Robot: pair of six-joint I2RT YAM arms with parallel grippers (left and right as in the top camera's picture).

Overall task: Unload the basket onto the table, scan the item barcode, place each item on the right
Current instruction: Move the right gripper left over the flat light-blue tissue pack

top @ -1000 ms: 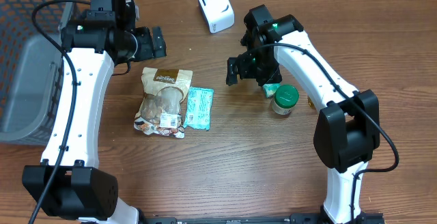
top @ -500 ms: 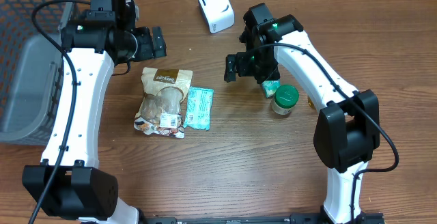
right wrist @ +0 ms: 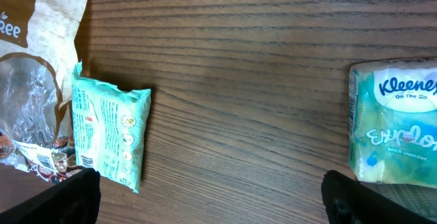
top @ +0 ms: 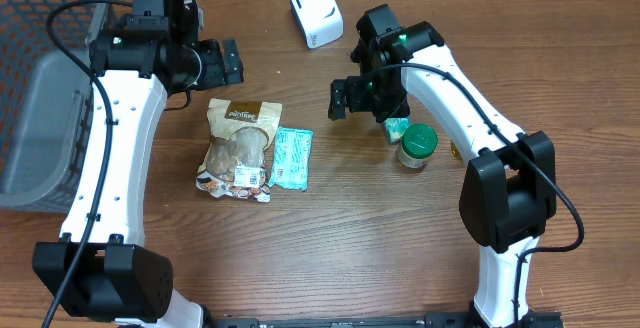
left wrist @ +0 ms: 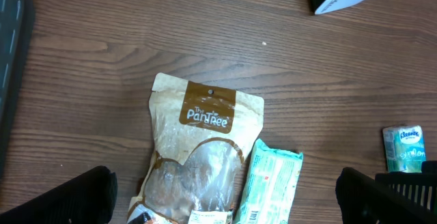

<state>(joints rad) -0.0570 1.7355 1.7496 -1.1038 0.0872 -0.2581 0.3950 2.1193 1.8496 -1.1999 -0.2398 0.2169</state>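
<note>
Barely begun, judging by the layout. Lying flat on the worktop, below-left of the scanner in the overhead view: brown pouch, then the smaller teal packet just beside it. Hovering nearer the scanner, fingers spread wide, empty: left tool, right tool. Unclear which item goes first; grasp and scan not yet done.

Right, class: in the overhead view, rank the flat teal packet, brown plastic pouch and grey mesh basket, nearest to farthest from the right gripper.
1. Flat teal packet, below-left of the right gripper.
2. Brown plastic pouch, further left.
3. Grey mesh basket, far left.
</note>
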